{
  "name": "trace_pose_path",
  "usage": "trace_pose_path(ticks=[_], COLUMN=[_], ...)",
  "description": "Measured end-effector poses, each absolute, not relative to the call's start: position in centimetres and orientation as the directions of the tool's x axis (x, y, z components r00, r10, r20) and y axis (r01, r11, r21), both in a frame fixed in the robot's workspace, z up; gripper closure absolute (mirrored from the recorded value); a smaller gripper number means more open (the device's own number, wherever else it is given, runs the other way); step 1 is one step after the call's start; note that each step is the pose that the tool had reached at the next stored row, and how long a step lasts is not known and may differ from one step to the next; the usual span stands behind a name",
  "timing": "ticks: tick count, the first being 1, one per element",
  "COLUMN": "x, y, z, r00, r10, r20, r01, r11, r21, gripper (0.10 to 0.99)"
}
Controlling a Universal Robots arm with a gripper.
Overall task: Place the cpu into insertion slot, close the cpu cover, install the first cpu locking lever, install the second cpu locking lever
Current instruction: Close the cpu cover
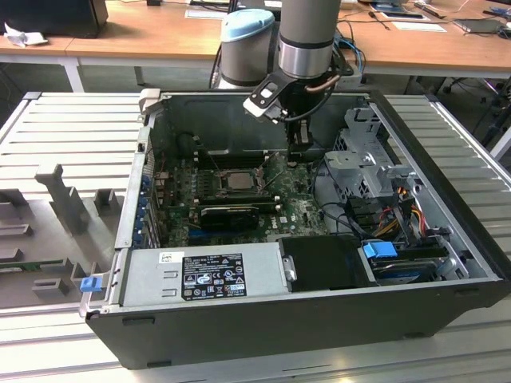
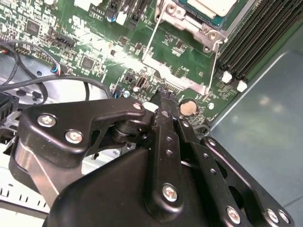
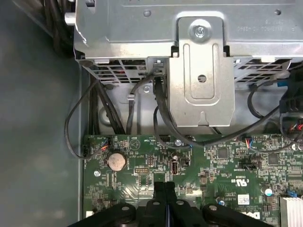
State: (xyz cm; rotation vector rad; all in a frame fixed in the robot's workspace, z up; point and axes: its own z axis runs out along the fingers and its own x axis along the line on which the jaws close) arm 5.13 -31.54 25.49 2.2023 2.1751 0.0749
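Observation:
The cpu (image 1: 237, 180), a pale silver square, lies in the insertion slot (image 1: 219, 190) on the green motherboard inside the open case. In the second wrist view the cpu (image 2: 210, 4) sits inside the slot's metal rim (image 2: 173, 14). The cpu cover (image 2: 175, 75) is swung open, a thin metal frame tilted up with the board showing through its window. My gripper (image 1: 297, 159) hangs at the exterior view's right of the slot. Its black fingers (image 3: 158, 196) are pressed together, and its tip (image 2: 163, 94) is right at the cover's free edge. I cannot tell whether they touch.
A grey metal drive cage (image 3: 203, 71) with black cables (image 3: 161, 118) stands just beyond the board's edge. A coin cell (image 3: 116, 161) sits near the fingertips, and black memory slots (image 2: 251, 42) run beside the socket. A long black card (image 1: 231, 214) and the power supply (image 1: 200, 275) lie nearer the case front.

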Motion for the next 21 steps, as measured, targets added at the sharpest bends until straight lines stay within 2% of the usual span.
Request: trace_pose_path(ticks=[3, 11, 21], x=[5.1, 4.0, -0.5], y=[-31.5, -31.5, -31.5], z=[25.5, 25.4, 25.4], r00=[0.012, 0.011, 0.011], r10=[1.000, 1.000, 1.000], r20=[0.002, 0.002, 0.002], r01=[1.000, 1.000, 1.000], r11=[-0.012, -0.011, -0.011], r21=[0.016, 0.013, 0.013], gripper=[0.980, 0.980, 0.980])
